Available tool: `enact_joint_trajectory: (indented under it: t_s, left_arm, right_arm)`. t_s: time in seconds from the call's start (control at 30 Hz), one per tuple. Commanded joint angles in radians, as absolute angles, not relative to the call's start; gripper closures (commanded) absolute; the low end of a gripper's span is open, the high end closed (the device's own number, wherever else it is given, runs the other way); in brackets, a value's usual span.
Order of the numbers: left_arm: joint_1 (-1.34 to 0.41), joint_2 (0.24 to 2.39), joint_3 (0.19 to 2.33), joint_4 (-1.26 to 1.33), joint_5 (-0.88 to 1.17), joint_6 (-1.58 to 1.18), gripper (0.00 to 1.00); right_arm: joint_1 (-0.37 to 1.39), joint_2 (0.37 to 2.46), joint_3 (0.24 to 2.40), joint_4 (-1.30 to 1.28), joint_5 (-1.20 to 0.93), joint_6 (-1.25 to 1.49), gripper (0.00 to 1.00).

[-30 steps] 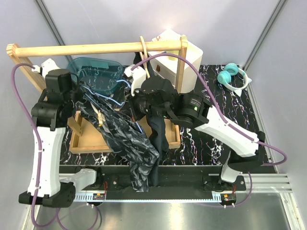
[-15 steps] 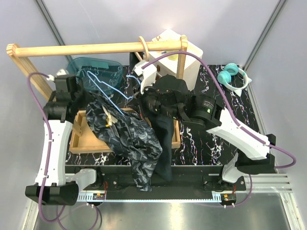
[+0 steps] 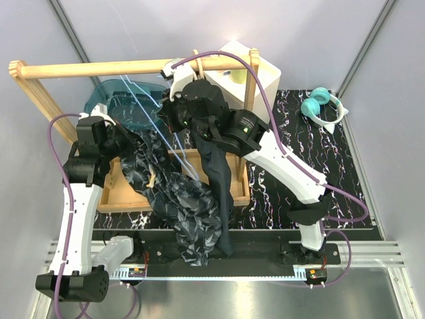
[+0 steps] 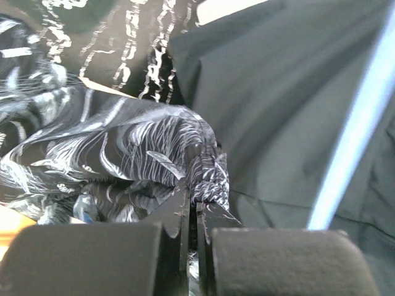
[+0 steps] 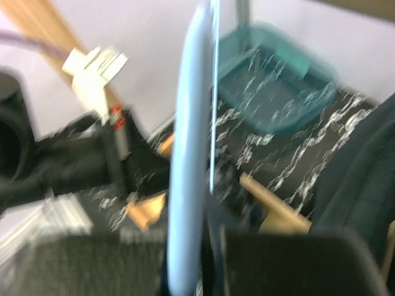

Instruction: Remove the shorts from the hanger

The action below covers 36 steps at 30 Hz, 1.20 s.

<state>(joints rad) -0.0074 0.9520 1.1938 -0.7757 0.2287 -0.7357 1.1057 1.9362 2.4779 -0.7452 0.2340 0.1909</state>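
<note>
Left jaws pinch shorts (image 4: pixel 123 154); right jaws seemingly clamp the hanger (image 5: pixel 188 123).

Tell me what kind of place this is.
Likely a robot lab test cell: bare grey partition walls, a metal mounting rail, and a wooden clothes rack staged on a marbled mat.

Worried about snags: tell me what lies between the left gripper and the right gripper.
Top view: the patterned shorts, pinched by the left gripper, stretch toward the right gripper, which clamps the pale blue hanger.
</note>
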Motion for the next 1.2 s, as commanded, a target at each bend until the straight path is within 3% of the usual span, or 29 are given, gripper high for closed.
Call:
enact_joint_trajectory:
  t_s: [0.0, 0.03, 0.1, 0.13, 0.17, 0.4, 0.6, 0.9, 1.0, 1.17]
  left_arm:
    - [-0.002, 0.976, 1.275, -0.753, 0.327, -0.721, 0.90]
    - [-0.002, 0.973, 1.282, -0.765, 0.328, -0.715, 0.68]
    - [-0.002, 0.939, 1.285, -0.787, 0.327, -0.686, 0.54]
    - [-0.002, 0.921, 1.289, -0.793, 0.316, -0.677, 0.36]
    - [-0.002, 0.899, 1.292, -0.798, 0.301, -0.657, 0.33]
    - [-0.002, 0.704, 1.255, -0.769, 0.394, -0.650, 0.30]
    - [-0.002, 0.542, 1.118, -0.444, 0.574, -0.758, 0.28]
    - [-0.032, 0.661, 1.247, -0.403, 0.706, -0.729, 0.28]
    - [-0.127, 0.693, 1.258, -0.388, 0.683, -0.727, 0.29]
    - [-0.409, 0.735, 1.258, -0.393, 0.454, -0.669, 0.32]
  right_arm:
    - [1.101, 1.953, 2.572, -0.722, 0.210, 0.207, 1.00]
    - [1.103, 1.959, 2.586, -0.733, 0.207, 0.212, 1.00]
    - [1.103, 1.980, 2.626, -0.780, 0.204, 0.230, 1.00]
    - [1.103, 1.986, 2.647, -0.799, 0.206, 0.238, 1.00]
    - [1.103, 1.993, 2.654, -0.814, 0.210, 0.258, 1.00]
    - [1.114, 1.971, 2.646, -0.900, 0.271, 0.354, 1.00]
    - [1.126, 1.942, 2.645, -0.925, 0.301, 0.391, 1.00]
    - [1.135, 1.928, 2.683, -0.927, 0.311, 0.414, 1.00]
    - [1.137, 1.927, 2.692, -0.927, 0.322, 0.429, 1.00]
    - [1.141, 1.924, 2.706, -0.928, 0.342, 0.434, 1.00]
